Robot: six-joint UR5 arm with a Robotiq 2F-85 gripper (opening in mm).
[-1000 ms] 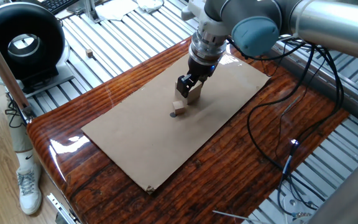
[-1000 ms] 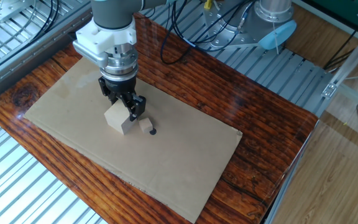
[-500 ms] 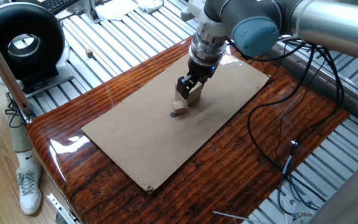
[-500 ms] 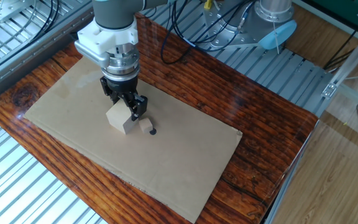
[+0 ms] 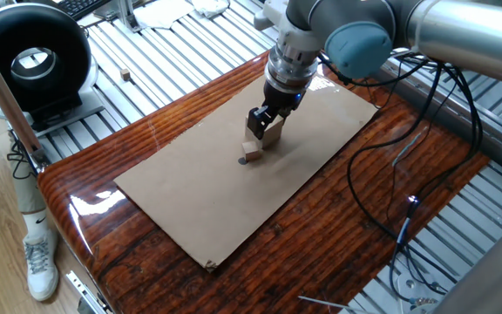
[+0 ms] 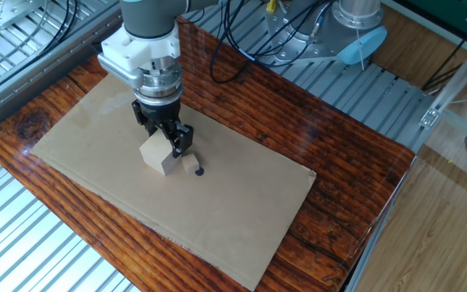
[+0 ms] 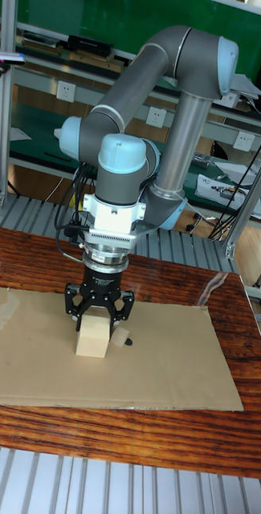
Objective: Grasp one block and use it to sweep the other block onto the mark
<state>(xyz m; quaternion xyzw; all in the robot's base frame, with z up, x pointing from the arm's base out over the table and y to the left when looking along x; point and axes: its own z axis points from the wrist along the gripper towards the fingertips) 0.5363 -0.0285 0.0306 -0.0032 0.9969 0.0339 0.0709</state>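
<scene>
My gripper (image 6: 165,143) is shut on the large tan block (image 6: 157,156), which rests on the brown cardboard (image 6: 242,211). The small tan block (image 6: 190,165) sits right beside the large one, touching or nearly touching it. Just past it lies the dark round mark (image 6: 199,171), partly uncovered. In the one fixed view the gripper (image 5: 265,124) holds the large block (image 5: 273,133) above the small block (image 5: 252,149) and the mark (image 5: 242,160). The tall fixed view shows the gripper (image 7: 98,318), large block (image 7: 91,338), small block (image 7: 120,336) and mark (image 7: 130,343) in a row.
The cardboard (image 5: 181,192) lies on a glossy wooden tabletop (image 5: 103,253). A black ring-shaped device (image 5: 29,61) stands at the far left. Cables (image 5: 390,166) trail over the table's right side. A tiny cube (image 5: 125,76) lies on the metal slats.
The gripper and the large block have crept slightly toward the small block and the mark. The small block has barely shifted.
</scene>
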